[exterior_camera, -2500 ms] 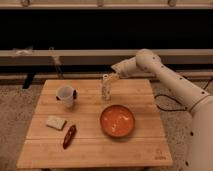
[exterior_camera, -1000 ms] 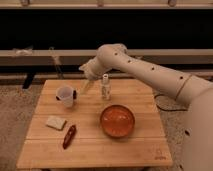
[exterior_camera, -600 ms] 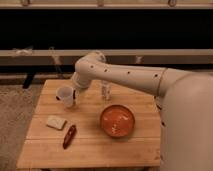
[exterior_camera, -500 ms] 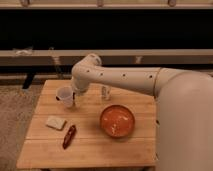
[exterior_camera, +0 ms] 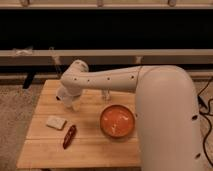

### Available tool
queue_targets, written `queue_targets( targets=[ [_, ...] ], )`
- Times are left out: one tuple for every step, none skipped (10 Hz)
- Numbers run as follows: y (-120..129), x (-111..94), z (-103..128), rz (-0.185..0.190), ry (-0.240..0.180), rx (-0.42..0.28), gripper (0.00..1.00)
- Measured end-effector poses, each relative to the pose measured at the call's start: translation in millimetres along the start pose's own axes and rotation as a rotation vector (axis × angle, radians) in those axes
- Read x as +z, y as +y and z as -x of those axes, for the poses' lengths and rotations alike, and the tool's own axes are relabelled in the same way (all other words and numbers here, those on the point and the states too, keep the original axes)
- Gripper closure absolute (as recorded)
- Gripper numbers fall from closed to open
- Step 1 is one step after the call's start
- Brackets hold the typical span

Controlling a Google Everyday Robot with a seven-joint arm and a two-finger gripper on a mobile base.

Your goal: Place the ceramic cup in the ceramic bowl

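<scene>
At the wooden table's [exterior_camera: 90,150] left rear, gripper [exterior_camera: 72,102] sits at small whitish ceramic cup [exterior_camera: 61,94] for pickup; its grasp cannot be told.

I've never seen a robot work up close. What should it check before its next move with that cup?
1. Gripper at the ceramic cup: ok. It is still above the table's back left, right by the cup.
2. Cup held: cannot tell, because the arm hides most of it.
3. Cup upright: cannot tell.
4. Ceramic bowl free to receive the cup: ok, nothing lies in it.
5. Route to the bowl: ok, but the slim bottle stands just behind the bowl and is worth watching.
6. Pale block and red item: ok, both lie toward the front left, off the route.
</scene>
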Motion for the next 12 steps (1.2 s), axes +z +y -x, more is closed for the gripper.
queue_targets(
  targets=[
    [-1, 1, 1, 0.006, 0.006, -0.005, 0.20],
    [-2, 4, -1, 0.015, 0.016, -0.010, 0.20],
    [-4, 9, 6, 0.024, 0.018, -0.020, 0.20],
    [-5, 11, 7, 0.030, 0.020, -0.024, 0.20],
    [-5, 15, 7, 0.040, 0.026, -0.029, 0.20],
    [-6, 20, 8, 0.053, 0.030, -0.035, 0.20],
    [-6, 25, 10, 0.067, 0.029, -0.040, 0.22],
    [-6, 28, 8, 0.080, 0.033, -0.041, 0.28],
    [-5, 32, 4, 0.095, 0.040, -0.040, 0.39],
    [-5, 35, 3, 0.104, 0.044, -0.040, 0.50],
    [-6, 36, 3, 0.108, 0.046, -0.041, 0.58],
    [-7, 37, 0, 0.109, 0.048, -0.038, 0.67]
  ],
)
